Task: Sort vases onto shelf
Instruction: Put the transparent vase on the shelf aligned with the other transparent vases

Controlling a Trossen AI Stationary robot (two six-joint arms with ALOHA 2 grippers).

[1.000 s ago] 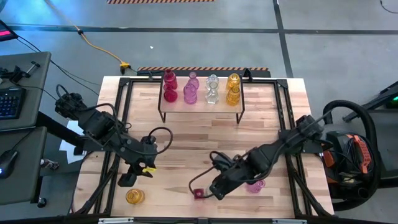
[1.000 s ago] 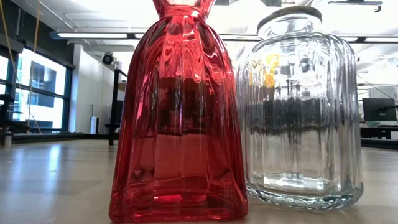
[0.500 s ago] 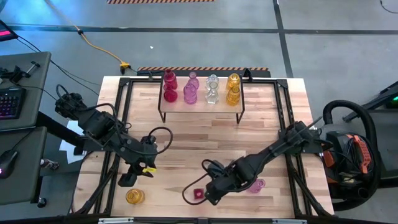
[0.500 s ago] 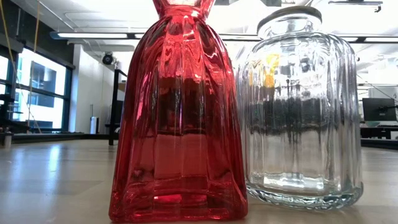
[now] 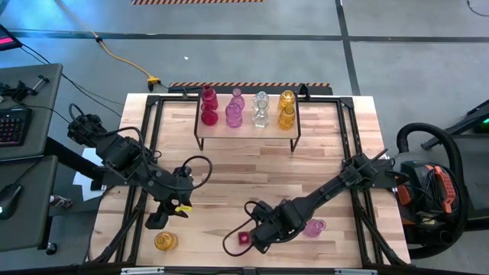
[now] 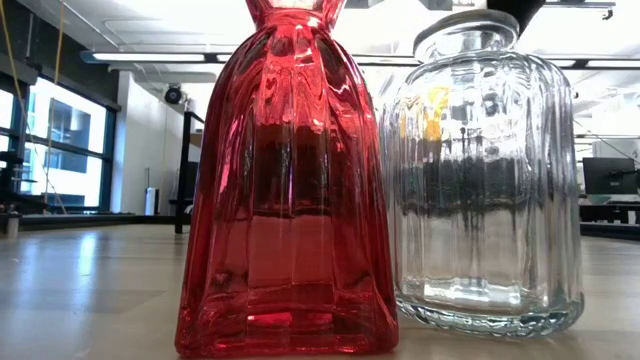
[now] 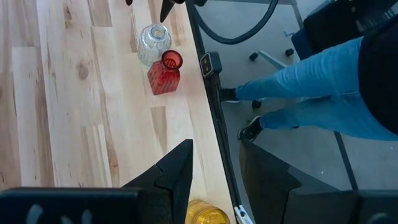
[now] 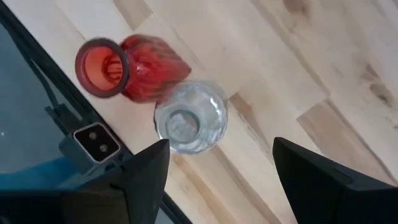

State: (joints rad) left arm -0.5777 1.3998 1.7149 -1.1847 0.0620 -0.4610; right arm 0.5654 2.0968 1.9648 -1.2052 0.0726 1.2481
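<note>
At the table's near edge a red vase (image 8: 127, 68) and a clear vase (image 8: 189, 121) stand upright, side by side on their bases. My right gripper (image 8: 217, 180) hangs open above them, fingers pointing down; from overhead the right gripper (image 5: 252, 237) covers the clear vase, and the red vase (image 5: 244, 238) shows beside it. My left gripper (image 5: 160, 220) waits open above a yellow vase (image 5: 166, 241) at the near left. A pink vase (image 5: 313, 228) stands near right. The shelf (image 5: 246, 130) at the far middle carries red, pink, clear and yellow vases.
Black frame rails run along the table's edges. A small camera block (image 8: 93, 143) sits at the near edge beside the red vase. A person's legs in blue jeans (image 7: 311, 81) stand just beyond the near edge. Bare wood lies between the shelf and the arms.
My right gripper has come almost straight down, closing in above the red and clear vases, and has tipped more steeply downward. Its fingers have kept their gap. The vases have not moved.
</note>
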